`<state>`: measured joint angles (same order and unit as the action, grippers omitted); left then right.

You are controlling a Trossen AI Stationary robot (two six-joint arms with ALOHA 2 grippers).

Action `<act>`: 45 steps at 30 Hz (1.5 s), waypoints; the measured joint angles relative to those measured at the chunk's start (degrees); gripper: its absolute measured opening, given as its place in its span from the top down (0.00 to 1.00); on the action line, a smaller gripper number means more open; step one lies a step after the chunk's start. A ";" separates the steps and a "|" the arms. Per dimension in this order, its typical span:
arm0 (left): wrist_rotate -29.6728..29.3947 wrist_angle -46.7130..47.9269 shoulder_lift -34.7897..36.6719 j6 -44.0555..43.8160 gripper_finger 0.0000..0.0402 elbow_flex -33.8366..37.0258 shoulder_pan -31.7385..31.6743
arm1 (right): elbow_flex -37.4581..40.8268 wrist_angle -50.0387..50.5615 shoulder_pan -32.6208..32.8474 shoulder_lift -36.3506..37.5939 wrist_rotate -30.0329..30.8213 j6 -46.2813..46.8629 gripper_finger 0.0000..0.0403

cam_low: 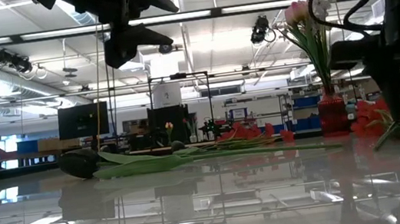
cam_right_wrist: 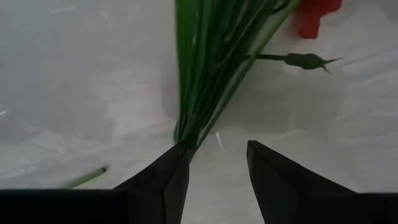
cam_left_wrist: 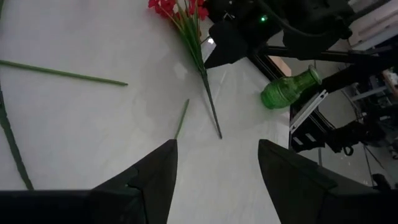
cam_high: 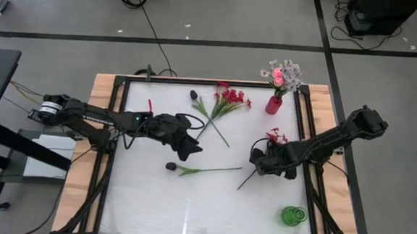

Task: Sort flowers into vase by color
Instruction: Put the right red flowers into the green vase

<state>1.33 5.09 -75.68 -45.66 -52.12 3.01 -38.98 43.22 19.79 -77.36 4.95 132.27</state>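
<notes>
The right gripper point(cam_high: 258, 162) hangs low over a red blossom spray point(cam_right_wrist: 205, 74) lying on the worktop point(cam_high: 152, 208), fingers spread, the bundled stems just ahead of the tips — touching or not is hard to tell. The left gripper point(cam_high: 192, 146) hovers mid-worktop, jaws apart, a dark bud point(cam_high: 170, 167) nearby. The red vase point(cam_high: 273, 104) holds pink and white flowers; the green vase point(cam_high: 294, 216) stands upright.

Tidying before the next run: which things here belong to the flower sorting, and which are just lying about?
Job: red vase with pink and white flowers; green vase; red sprays; dark buds; spray by right pincer.
Lying about: floor cables.
</notes>
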 joint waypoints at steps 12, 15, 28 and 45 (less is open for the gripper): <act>-1.98 -0.12 0.00 -2.86 0.43 0.00 0.00 | -0.04 4.71 -0.36 6.48 3.03 -0.46 0.58; -2.17 -0.21 0.00 -3.27 0.43 0.00 0.00 | -0.04 7.86 -1.11 7.19 2.95 -0.44 0.58; -2.33 -0.16 0.02 -2.76 0.43 0.00 0.00 | -0.02 8.36 -3.36 5.91 3.11 -0.85 0.58; -2.79 9.38 13.39 5.00 0.43 0.00 -4.48 | -0.02 3.11 -8.66 -5.51 3.37 -1.33 0.58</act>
<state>-1.46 14.47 -62.29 -40.66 -52.12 -1.48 -39.00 46.34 11.13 -82.87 8.32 130.94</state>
